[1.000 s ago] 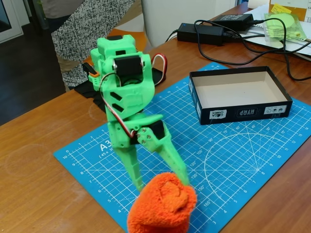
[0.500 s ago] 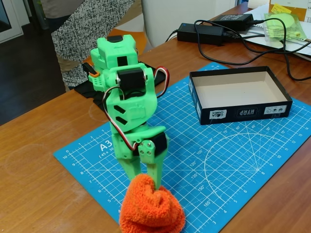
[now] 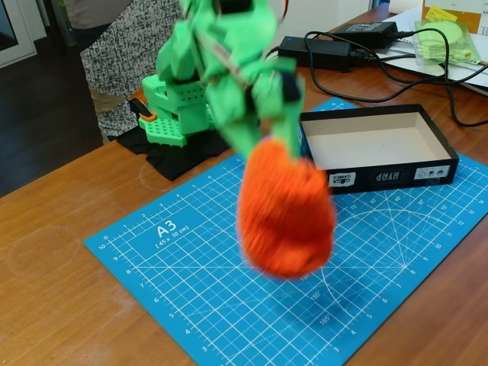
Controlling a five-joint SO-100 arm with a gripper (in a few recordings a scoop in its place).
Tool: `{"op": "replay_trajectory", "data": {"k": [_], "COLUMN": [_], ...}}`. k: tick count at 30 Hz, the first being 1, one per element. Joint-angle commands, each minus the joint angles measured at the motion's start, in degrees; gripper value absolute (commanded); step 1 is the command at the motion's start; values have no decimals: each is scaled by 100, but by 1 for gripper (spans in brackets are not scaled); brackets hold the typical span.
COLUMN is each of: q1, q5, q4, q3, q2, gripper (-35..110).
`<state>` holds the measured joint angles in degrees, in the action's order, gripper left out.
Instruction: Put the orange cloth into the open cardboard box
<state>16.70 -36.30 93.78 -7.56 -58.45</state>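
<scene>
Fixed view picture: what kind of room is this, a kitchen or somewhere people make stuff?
Probably a hobby desk or workshop: a brown wooden table holds a blue gridded cutting mat, black power adapters with cables, and a green plastic robot arm.

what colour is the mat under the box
Blue with a white grid, the cutting mat in the fixed view.

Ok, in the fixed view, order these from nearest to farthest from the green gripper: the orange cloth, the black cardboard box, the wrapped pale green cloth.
1. The bright orange fluffy cloth hangs from the green gripper, blurred, above the blue mat.
2. The black shallow cardboard box is just right of it.
3. The plastic-wrapped pale green cloth lies at the top right corner.
</scene>
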Motion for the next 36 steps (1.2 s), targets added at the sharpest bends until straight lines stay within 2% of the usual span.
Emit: {"op": "replay_trajectory", "data": {"k": [1, 10, 19, 22, 30, 36], "q1": [-976, -3041, -4799, -4887, -4632, -4605], "q5": [334, 1644, 2435, 2610, 2575, 2487], "q4": [105, 70, -97, -255, -1635, -2461], "q3": [-984, -2364, -2927, -3428, -5985, -7277], "q2": [-1433, -1758, -1362, -1248, -1573, -1591], "gripper": [-1, 0, 0, 0, 0, 0]}}
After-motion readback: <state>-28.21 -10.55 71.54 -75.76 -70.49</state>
